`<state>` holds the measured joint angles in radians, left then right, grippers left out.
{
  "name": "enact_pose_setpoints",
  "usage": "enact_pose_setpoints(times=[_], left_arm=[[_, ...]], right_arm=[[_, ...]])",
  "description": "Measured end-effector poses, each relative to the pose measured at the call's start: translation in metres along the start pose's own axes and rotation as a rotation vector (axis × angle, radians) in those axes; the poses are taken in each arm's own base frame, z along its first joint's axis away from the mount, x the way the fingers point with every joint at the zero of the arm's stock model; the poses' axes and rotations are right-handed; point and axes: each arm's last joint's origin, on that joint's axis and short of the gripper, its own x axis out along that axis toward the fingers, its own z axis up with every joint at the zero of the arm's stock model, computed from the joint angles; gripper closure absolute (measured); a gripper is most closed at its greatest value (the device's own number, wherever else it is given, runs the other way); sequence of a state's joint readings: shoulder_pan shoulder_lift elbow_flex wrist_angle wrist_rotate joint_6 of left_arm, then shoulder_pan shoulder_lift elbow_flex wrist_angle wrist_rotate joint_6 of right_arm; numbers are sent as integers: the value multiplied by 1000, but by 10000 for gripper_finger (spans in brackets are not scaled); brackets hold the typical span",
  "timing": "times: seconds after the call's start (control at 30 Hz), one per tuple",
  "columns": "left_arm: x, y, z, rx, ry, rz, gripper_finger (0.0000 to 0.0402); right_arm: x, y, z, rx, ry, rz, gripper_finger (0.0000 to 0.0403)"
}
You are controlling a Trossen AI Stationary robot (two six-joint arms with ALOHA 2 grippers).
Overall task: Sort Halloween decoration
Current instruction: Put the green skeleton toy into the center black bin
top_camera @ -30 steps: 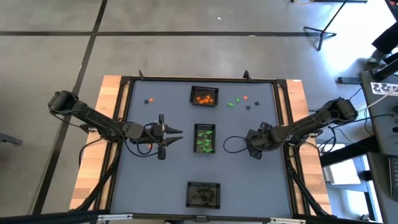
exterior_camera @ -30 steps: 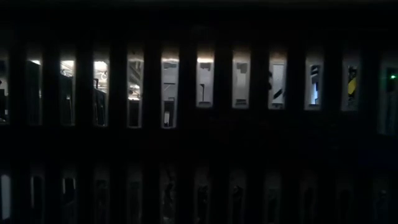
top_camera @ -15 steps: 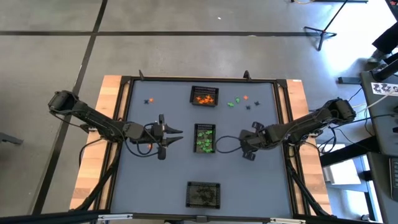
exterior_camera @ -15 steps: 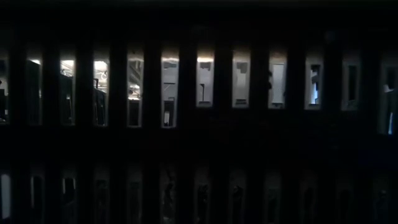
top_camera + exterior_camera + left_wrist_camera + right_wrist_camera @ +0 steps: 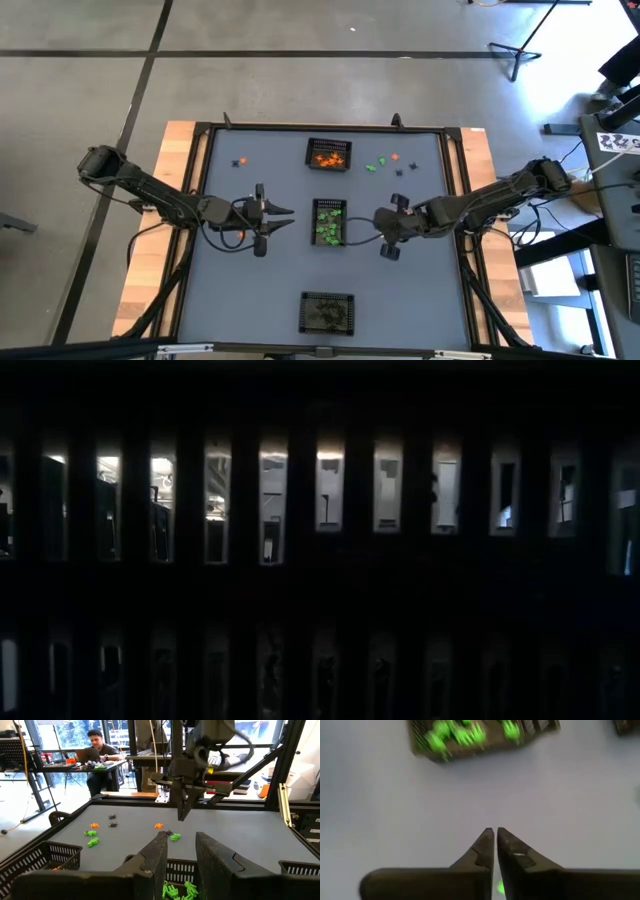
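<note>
- Halloween decoration: tiny green trinkets (image 5: 329, 222) fill the black mesh centre basket (image 5: 330, 205); orange trinkets (image 5: 327, 157) fill the black mesh upper basket (image 5: 329, 143). Loose green, orange and black trinkets (image 5: 386, 163) lie on the grey table (image 5: 250, 290), upper right of frame.
- Right gripper (image 5: 380, 227): arm extended low from frame right, tips just right of the centre basket; fingers (image 5: 484, 845) together, a green speck visible below them.
- Left gripper (image 5: 287, 218): arm extended from frame left, just left of the centre basket; fingers (image 5: 157, 852) parted, nothing held.
- A third black mesh basket (image 5: 327, 312) sits at lower centre.
</note>
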<state>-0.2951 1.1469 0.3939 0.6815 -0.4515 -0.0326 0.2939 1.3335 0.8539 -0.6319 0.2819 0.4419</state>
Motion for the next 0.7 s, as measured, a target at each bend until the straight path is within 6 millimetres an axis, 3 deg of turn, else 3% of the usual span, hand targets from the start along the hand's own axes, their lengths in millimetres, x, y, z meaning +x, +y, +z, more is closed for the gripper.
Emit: enact_pose_setpoints(times=[0.2, 0.47, 0.6, 0.7], left_arm=[[0, 0, 0, 0, -1, 0, 308], [0, 0, 0, 0, 0, 0, 308], [0, 0, 0, 0, 0, 0, 308], [0, 0, 0, 0, 0, 0, 308]], right_arm=[[12, -4, -14, 25, 152, -106, 325], [47, -5, -41, 37, 260, -169, 251], [61, -9, -51, 56, 277, -162, 250], [65, -13, -52, 77, 271, -135, 279]])
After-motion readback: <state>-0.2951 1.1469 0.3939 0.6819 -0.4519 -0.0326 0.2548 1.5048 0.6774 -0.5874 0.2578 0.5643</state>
